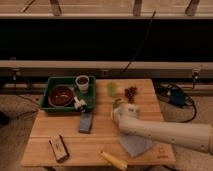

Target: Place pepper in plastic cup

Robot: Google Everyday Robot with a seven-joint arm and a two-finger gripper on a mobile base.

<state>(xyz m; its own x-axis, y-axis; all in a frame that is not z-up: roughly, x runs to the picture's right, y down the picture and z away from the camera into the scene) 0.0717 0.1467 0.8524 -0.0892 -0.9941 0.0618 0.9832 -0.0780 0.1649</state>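
The pale yellow-green plastic cup stands upright near the back of the wooden table, just left of a dark red fruit cluster. My gripper hovers low over the table a short way in front of the cup, at the end of the white arm that reaches in from the right. Its fingers are shut, and the pepper can't be made out at their tip.
A green tray at the back left holds a dark red bowl and a white cup. A blue-grey block, a brown item, a yellow item and a grey cloth lie across the front. Cables lie on the floor to the right.
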